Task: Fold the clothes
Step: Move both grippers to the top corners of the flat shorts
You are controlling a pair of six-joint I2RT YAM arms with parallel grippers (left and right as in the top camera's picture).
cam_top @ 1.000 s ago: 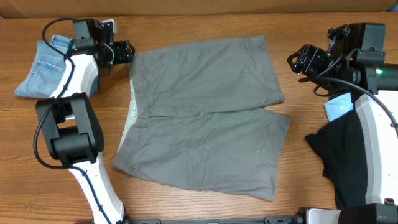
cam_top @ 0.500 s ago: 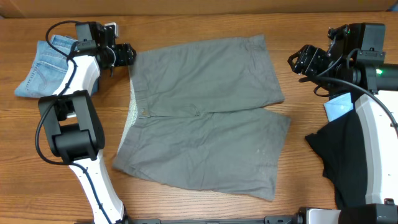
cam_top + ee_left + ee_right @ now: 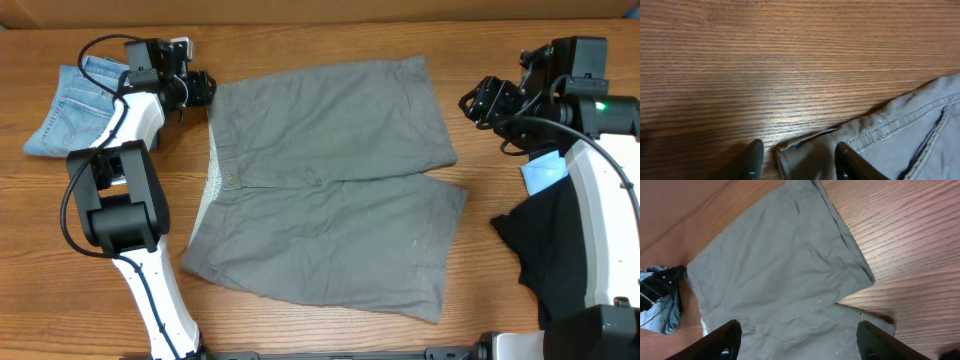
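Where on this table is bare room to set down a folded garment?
Widest bare wood: the near left corner, between the denim shorts and the left arm. A strip runs behind the grey shorts along the far edge. Crowded: the right side, where the black garment leaves only a narrow gap.

Looks like a robotics lab: two white-and-black cabled robot arms [image 3: 135, 115] [image 3: 600, 190] mounted along the near edge of a brown wood-grain desk [image 3: 480, 300].

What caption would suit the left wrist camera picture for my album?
Left gripper with fingers either side of the grey shorts' waistband corner on a wooden table.
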